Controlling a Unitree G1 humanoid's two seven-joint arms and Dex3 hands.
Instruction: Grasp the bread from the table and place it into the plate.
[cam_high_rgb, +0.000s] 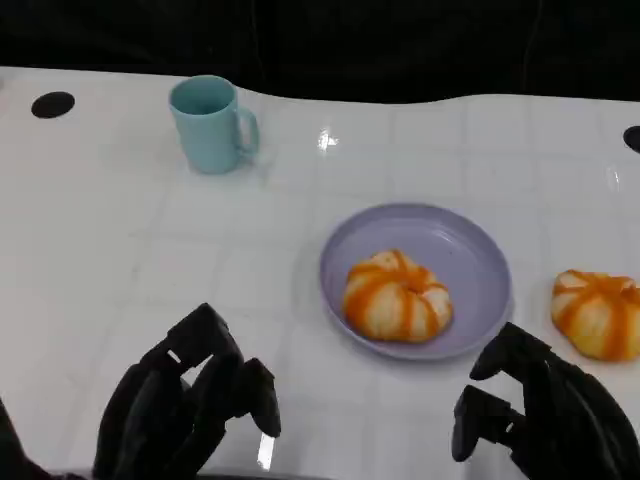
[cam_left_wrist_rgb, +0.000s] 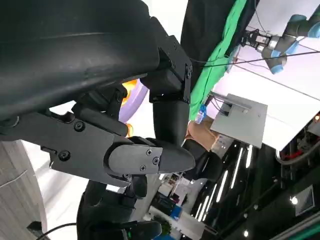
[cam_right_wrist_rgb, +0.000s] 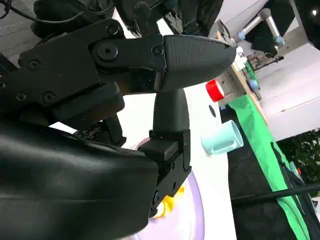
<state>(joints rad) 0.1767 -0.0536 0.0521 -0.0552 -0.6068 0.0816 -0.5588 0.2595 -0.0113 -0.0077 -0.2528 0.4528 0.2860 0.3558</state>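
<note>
A lavender plate (cam_high_rgb: 455, 248) sits right of the table's centre with one orange-striped bread roll (cam_high_rgb: 397, 296) in it. A second orange-striped roll (cam_high_rgb: 598, 313) lies on the white table just right of the plate, at the picture's edge. My right hand (cam_high_rgb: 545, 415) hovers near the front edge, below the gap between the plate and this second roll, fingers apart and holding nothing. At the lower left, well away from the plate, my left hand (cam_high_rgb: 190, 400) is also empty with its fingers nearly closed. The right wrist view shows the plate's rim (cam_right_wrist_rgb: 192, 215) and a bit of bread (cam_right_wrist_rgb: 167, 209) past my fingers (cam_right_wrist_rgb: 170, 112).
A teal mug (cam_high_rgb: 212, 124) stands at the back left, also seen as the mug (cam_right_wrist_rgb: 223, 139) in the right wrist view. Black round holes (cam_high_rgb: 52, 104) mark the table's far corners. The far table edge meets a dark backdrop. Bare white tabletop lies between the hands.
</note>
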